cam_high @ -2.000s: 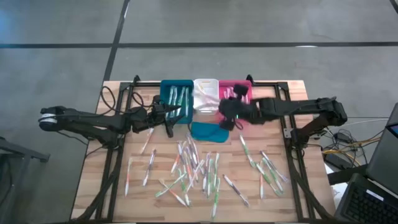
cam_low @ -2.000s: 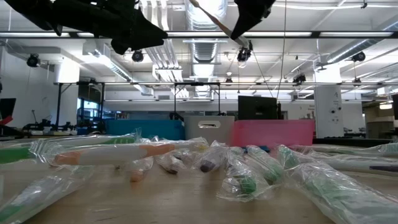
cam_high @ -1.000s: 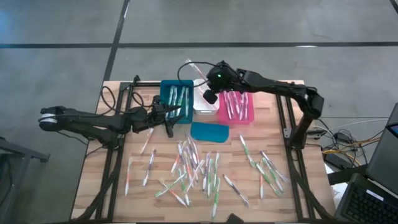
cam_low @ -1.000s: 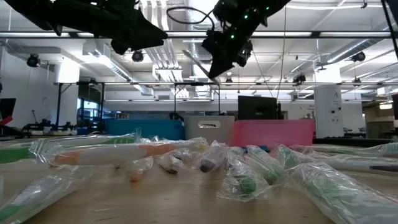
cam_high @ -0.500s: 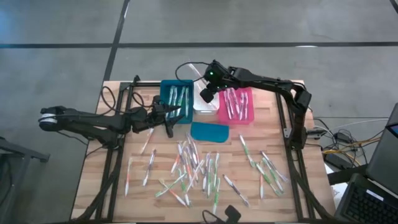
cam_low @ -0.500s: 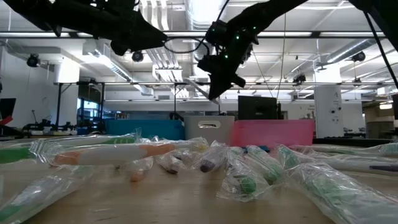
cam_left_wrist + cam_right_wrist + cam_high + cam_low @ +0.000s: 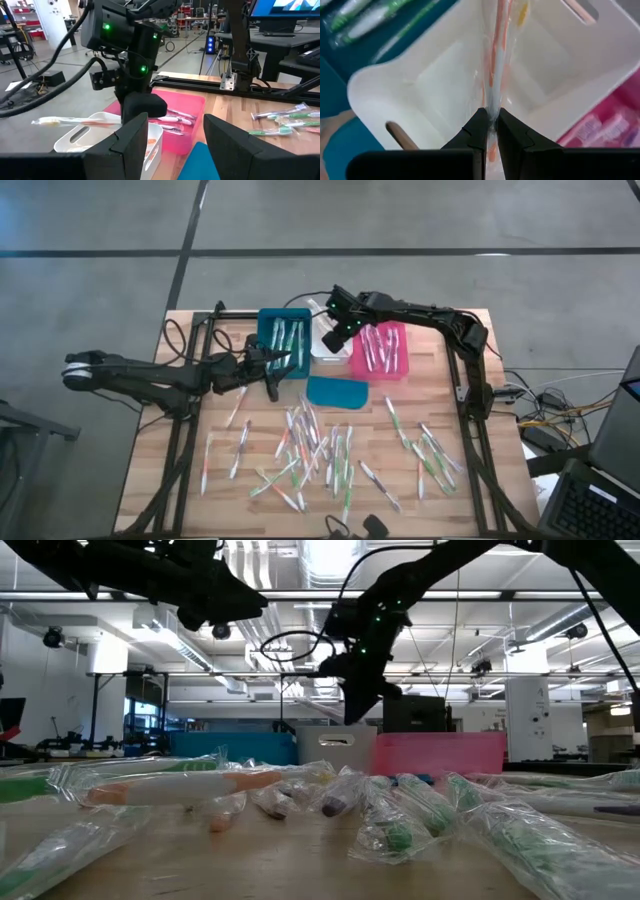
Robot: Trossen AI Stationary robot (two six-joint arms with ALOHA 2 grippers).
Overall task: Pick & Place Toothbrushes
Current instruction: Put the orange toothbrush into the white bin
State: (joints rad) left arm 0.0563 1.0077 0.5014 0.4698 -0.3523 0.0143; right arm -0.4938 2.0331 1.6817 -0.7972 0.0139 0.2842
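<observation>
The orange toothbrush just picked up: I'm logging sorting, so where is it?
The right gripper holds the orange toothbrush over the white bin, between teal and pink bins.

A grey floor (image 7: 400, 215) crossed by dark lines is seen beyond the wooden bench (image 7: 230, 500). Ceiling ducts (image 7: 330, 570), strip lights and a white pillar (image 7: 525, 705) are shown behind.

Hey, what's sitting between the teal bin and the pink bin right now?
The white bin sits between the teal bin and the pink bin, clearest in the high view. The right hand holds an orange toothbrush over it.
</observation>
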